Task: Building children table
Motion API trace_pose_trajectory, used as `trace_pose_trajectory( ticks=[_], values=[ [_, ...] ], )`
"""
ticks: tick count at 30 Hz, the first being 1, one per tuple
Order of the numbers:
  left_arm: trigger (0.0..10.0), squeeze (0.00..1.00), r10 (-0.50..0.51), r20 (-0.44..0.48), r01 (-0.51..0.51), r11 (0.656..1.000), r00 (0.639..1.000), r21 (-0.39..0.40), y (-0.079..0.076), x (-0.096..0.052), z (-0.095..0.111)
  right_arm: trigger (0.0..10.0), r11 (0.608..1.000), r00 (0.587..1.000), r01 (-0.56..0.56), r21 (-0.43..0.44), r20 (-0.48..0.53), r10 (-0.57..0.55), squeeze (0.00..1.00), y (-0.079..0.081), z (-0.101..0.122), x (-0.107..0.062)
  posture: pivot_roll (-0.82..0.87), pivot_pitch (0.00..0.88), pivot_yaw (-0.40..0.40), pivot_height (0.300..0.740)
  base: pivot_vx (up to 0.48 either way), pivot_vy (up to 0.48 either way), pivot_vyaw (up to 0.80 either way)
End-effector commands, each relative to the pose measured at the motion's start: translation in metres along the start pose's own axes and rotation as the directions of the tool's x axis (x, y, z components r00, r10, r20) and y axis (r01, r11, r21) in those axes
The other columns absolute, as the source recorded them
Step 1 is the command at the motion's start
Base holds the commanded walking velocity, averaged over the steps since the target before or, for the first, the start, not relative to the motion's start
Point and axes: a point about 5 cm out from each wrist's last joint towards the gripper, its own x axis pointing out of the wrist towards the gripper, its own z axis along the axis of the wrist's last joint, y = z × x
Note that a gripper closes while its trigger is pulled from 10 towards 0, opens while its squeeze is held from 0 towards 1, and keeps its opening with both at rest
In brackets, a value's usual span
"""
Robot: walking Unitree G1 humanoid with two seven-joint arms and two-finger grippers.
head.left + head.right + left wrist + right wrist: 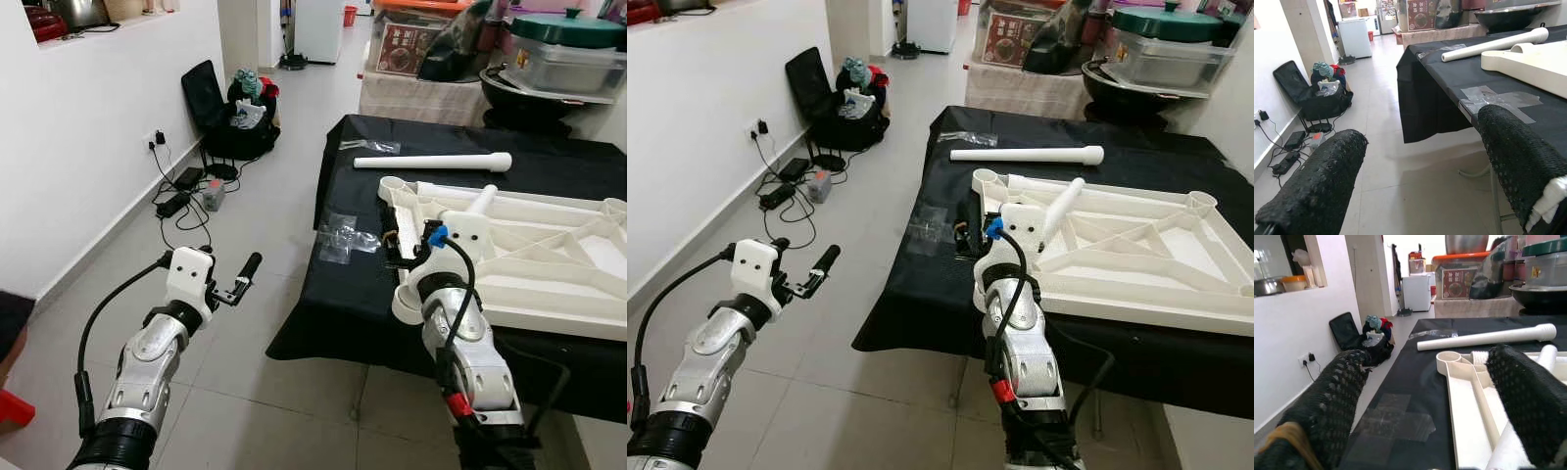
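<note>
A white plastic table top (549, 264) lies upside down on a table under a black cloth (333, 304). One white leg (431, 163) lies loose on the cloth beyond it. A second leg (480, 201) rests slanted on the top near its left corner. My right gripper (407, 250) is at that near-left corner, open. In the right wrist view its fingers (1347, 382) spread wide, with the round corner socket (1449, 360) ahead between them. My left gripper (240, 281) hangs open over the floor left of the table, holding nothing.
Strips of clear tape are stuck on the cloth near the table's left edge. A black bag with clothes (235, 122) and cables with a power strip (181, 191) sit by the left wall. Pots and boxes (558, 49) crowd the back right.
</note>
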Motion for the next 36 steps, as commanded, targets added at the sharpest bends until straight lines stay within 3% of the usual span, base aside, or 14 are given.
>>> trace_pose_trajectory(
  ticks=[1,8,27,28,29,30,36],
  values=[
    [10.0,0.00,0.006,0.016,-0.006,1.000,1.000,-0.005,0.000,0.002,0.003,10.0,1.000,1.000,0.004,-0.003,0.026,-0.004,1.00,0.001,0.004,-0.001,0.04,0.000,-0.063,0.740,0.000,0.000,0.00],
    [10.0,0.00,0.021,0.058,-0.018,0.999,0.998,-0.039,-0.002,0.007,0.010,10.0,0.999,0.999,0.032,-0.004,0.037,-0.032,1.00,-0.003,0.005,-0.002,0.04,0.000,-0.060,0.740,0.000,0.000,0.00],
    [10.0,0.00,0.020,0.095,-0.013,0.997,0.995,-0.070,-0.006,0.010,0.019,10.0,0.998,0.997,0.058,0.000,0.043,-0.058,1.00,-0.010,0.011,0.004,0.04,0.000,-0.061,0.740,0.342,0.000,0.00],
    [10.0,0.00,0.022,0.091,-0.016,0.998,0.996,-0.069,-0.005,0.009,0.018,10.0,0.998,0.997,0.061,-0.001,0.038,-0.061,0.75,-0.010,0.011,0.005,0.04,0.000,-0.061,0.740,0.364,0.000,0.00],
    [10.0,0.00,0.023,0.091,-0.017,0.998,0.996,-0.069,-0.004,0.009,0.018,10.0,0.998,0.997,0.063,-0.001,0.038,-0.063,0.75,-0.010,0.012,0.006,0.04,0.000,-0.061,0.740,0.364,0.000,0.00],
    [10.0,0.00,0.023,0.092,-0.016,0.998,0.995,-0.068,-0.004,0.009,0.019,10.0,0.998,0.997,0.064,-0.001,0.039,-0.064,0.00,-0.009,0.012,0.007,0.04,0.000,-0.059,0.740,0.364,0.000,0.00],
    [10.0,0.00,0.020,0.096,-0.014,0.998,0.995,-0.069,-0.004,0.011,0.019,10.0,0.997,0.997,0.073,0.014,0.019,-0.073,0.00,-0.008,0.011,0.009,0.03,0.000,-0.057,0.740,0.361,0.000,0.00]
  ],
)
